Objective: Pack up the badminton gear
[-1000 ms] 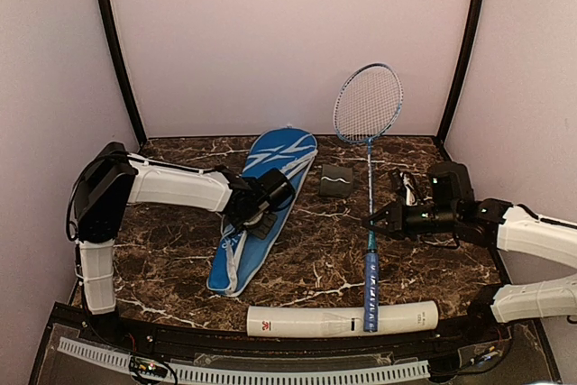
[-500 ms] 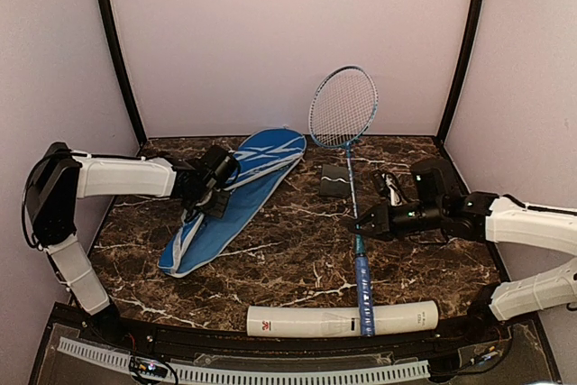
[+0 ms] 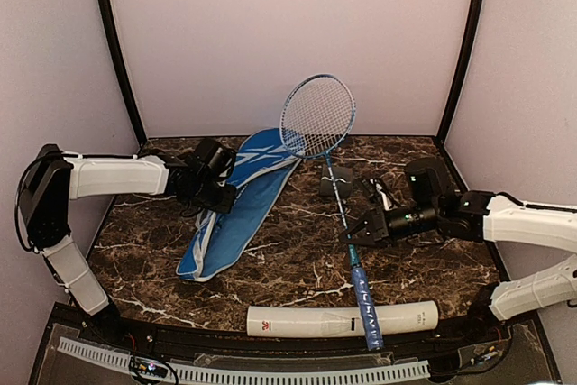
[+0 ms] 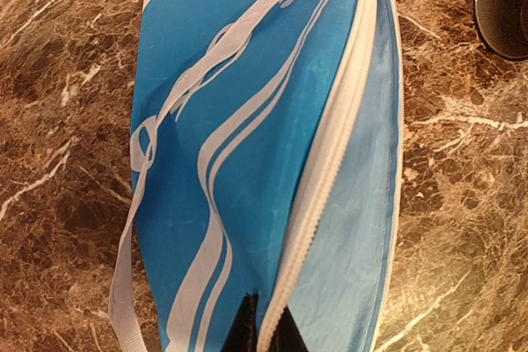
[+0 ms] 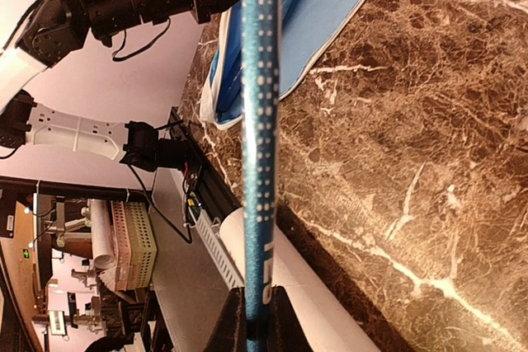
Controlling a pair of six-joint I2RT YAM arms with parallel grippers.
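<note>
The blue zip bag [image 3: 236,209] with white trim lies at the left middle of the table. My left gripper [image 3: 215,197] is shut on its white zipper edge [image 4: 326,162], seen between the fingertips in the left wrist view [image 4: 266,334]. My right gripper [image 3: 354,234] is shut on one blue-handled racket [image 3: 317,117] near the top of its grip and holds it tilted, head up and leaning left over the bag's wide end. The racket grip [image 5: 260,121] runs from the right gripper [image 5: 260,327]. The long white tube [image 3: 343,320] lies along the front edge under the handle. No second racket or shuttlecocks show.
A small dark object [image 3: 335,185] sits behind the racket shaft, and a dark round rim [image 4: 503,6] shows right of the bag. A black-and-white part sits on the right gripper. Pink walls and black posts close in the marble table [image 3: 297,263].
The left gripper pulled the bag leftward, then slightly back right. The right gripper moved left and swung the racket head left, from upright to leaning over the bag's wide end.
</note>
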